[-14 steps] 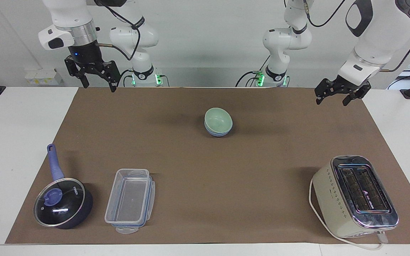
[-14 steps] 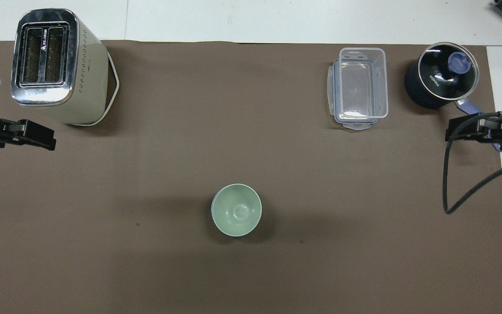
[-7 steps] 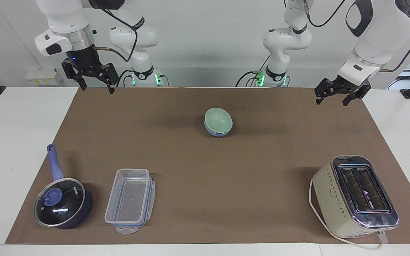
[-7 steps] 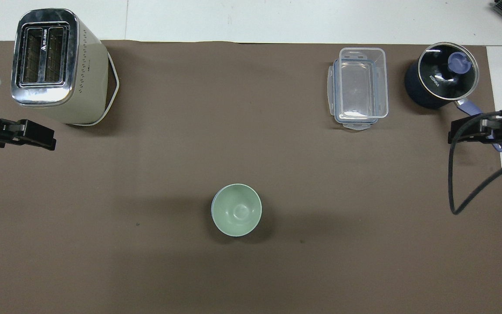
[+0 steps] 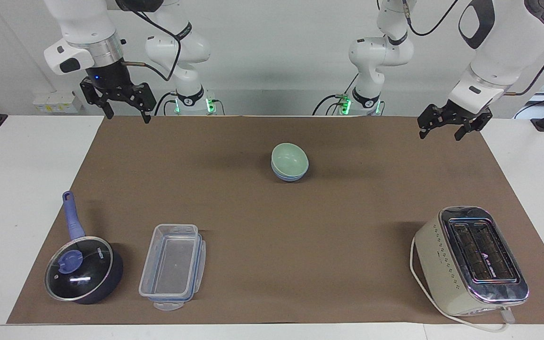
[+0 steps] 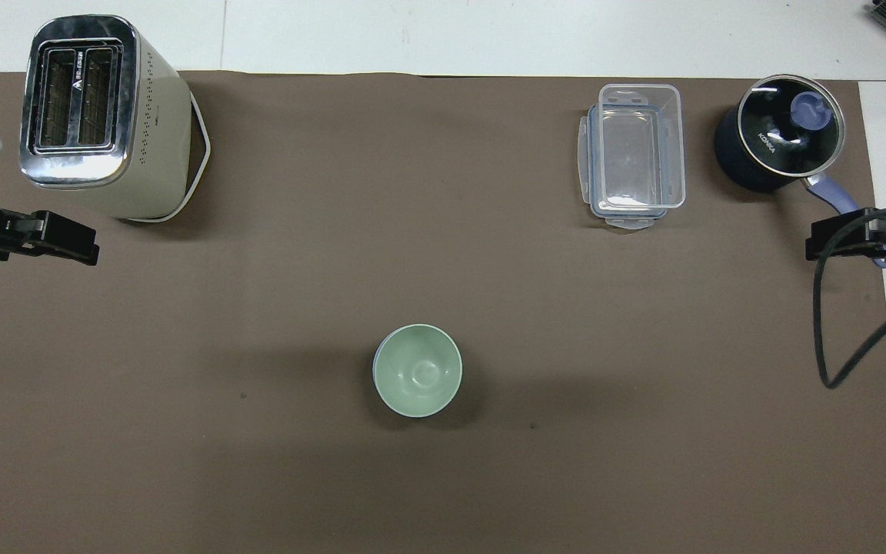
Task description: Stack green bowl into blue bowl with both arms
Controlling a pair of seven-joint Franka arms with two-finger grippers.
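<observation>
Legible markings are limited. The glass lid of the dark pot (image 6: 780, 132) carries white lettering that reads "KONKA" in the overhead view, printed at about 7 o'clock from the blue lid knob (image 6: 810, 110). The toaster (image 6: 97, 108) shows a small triangular logo followed by a short word between its two slots; the characters cannot be read. A row of small marks along the toaster's side (image 5: 446, 264) is also illegible.

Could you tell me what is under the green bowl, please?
The green bowl sits nested in the blue bowl. Only the blue bowl's rim and lower side show; its inside is covered.
</observation>
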